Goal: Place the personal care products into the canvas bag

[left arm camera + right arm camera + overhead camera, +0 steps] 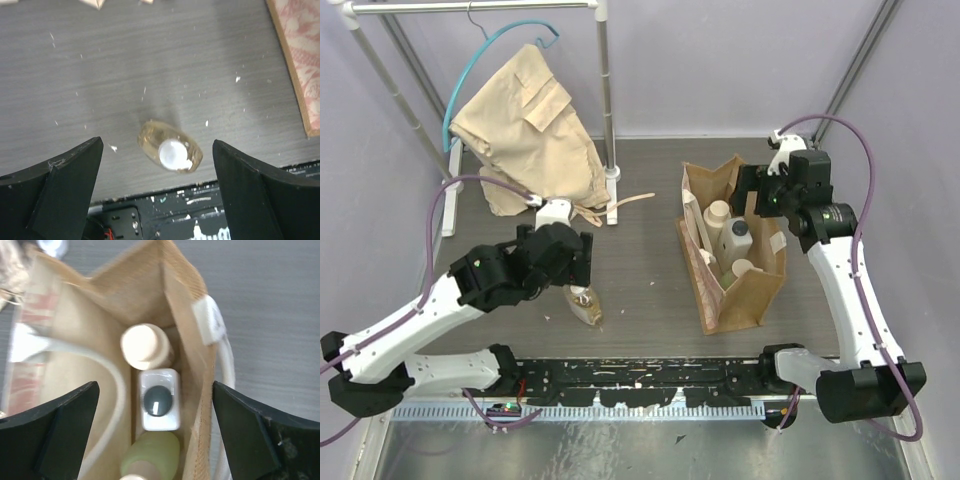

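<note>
The tan canvas bag (pixel 752 292) stands right of centre. Inside it stand the cream round-capped bottle (pixel 146 345), the white rectangular bottle with black cap (pixel 158 399) and the green-yellow bottle (pixel 151 456); all three also show in the top view. The amber bottle with white cap (pixel 585 303) stands upright on the table near the front edge, seen from above in the left wrist view (pixel 171 152). My left gripper (pixel 157 192) is open and empty, hovering above the amber bottle. My right gripper (pixel 155 427) is open and empty above the bag's mouth.
A beige garment (pixel 535 135) hangs on a teal hanger from a white rack (pixel 607 110) at the back left. A black rail (pixel 640 378) runs along the table's front edge. The bag's side (pixel 300 65) lies right of the amber bottle.
</note>
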Robot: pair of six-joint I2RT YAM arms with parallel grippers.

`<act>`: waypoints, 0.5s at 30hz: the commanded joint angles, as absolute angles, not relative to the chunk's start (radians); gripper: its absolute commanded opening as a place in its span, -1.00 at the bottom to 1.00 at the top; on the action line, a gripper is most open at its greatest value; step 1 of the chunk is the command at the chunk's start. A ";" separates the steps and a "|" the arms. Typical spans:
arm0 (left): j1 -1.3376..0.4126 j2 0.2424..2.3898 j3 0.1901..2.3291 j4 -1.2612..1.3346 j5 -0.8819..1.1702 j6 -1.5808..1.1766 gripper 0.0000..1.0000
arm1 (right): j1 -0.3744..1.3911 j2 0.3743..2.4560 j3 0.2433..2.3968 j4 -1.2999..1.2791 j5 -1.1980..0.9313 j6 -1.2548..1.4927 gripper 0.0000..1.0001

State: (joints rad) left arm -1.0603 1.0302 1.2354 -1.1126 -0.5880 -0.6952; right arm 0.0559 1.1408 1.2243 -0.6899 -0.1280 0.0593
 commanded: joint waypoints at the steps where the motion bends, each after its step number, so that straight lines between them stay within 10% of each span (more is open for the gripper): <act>1: -0.988 1.111 1.391 -1.004 -0.607 -0.496 0.96 | 0.149 1.089 1.384 -0.706 -0.086 0.028 1.00; 15: -0.699 1.586 1.851 -0.704 0.129 -0.171 0.96 | 0.252 0.929 1.430 -0.853 -0.351 -0.031 1.00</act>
